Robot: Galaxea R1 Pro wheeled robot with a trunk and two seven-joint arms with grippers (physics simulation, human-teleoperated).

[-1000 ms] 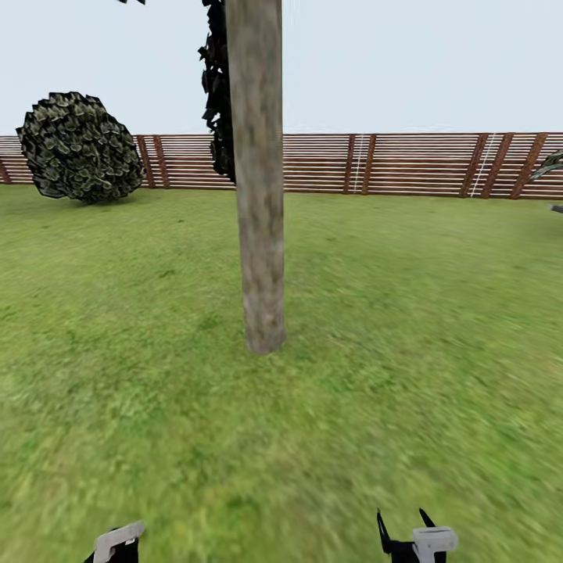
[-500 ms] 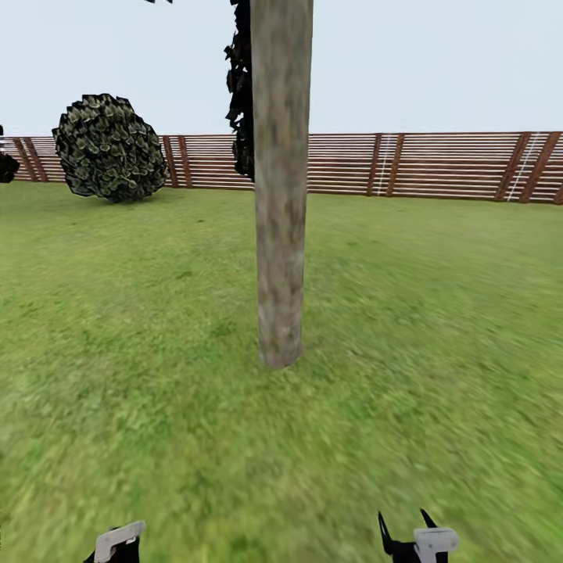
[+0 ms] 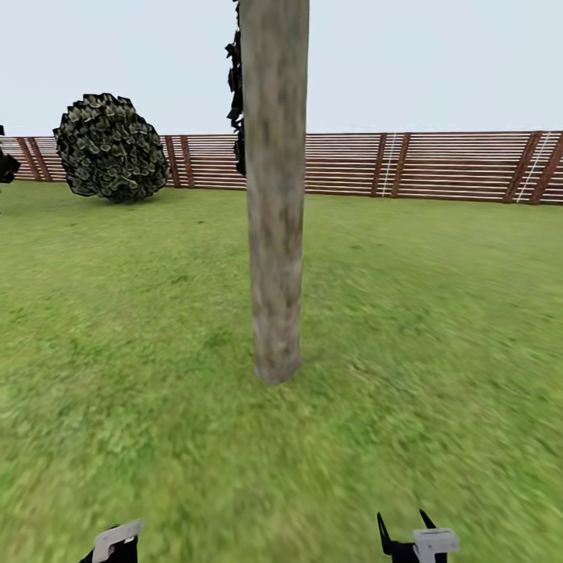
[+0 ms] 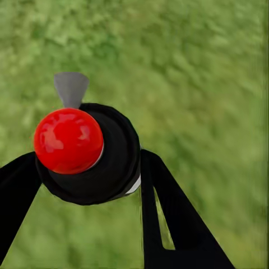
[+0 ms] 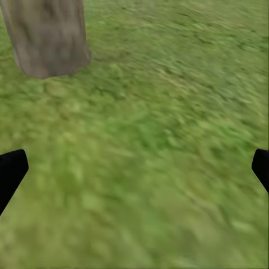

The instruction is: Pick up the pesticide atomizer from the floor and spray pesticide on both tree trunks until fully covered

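Note:
One tree's trunk (image 3: 274,195), a thick pale grey-brown mottled column, rises from the lawn straight ahead in the head view; its base (image 5: 47,33) also appears in the right wrist view. The pesticide atomizer (image 4: 115,162), black with a red cap and a grey nozzle, sits between the fingers of my left gripper (image 4: 89,162), which is shut on it. My left gripper (image 3: 116,541) and right gripper (image 3: 404,532) show low at the head view's bottom edge. The right gripper (image 5: 137,167) is open over bare grass, short of the trunk.
A round dark-leaved bush (image 3: 111,148) stands at the back left by the brown slatted fence (image 3: 438,166). A narrow black tree (image 3: 237,86) rises just behind the trunk. Green lawn lies all around the trunk.
The camera has turned and come nearer: the trunk stands larger and its base lower in the picture, and the bush has shifted right. Both grippers keep their places at the bottom edge.

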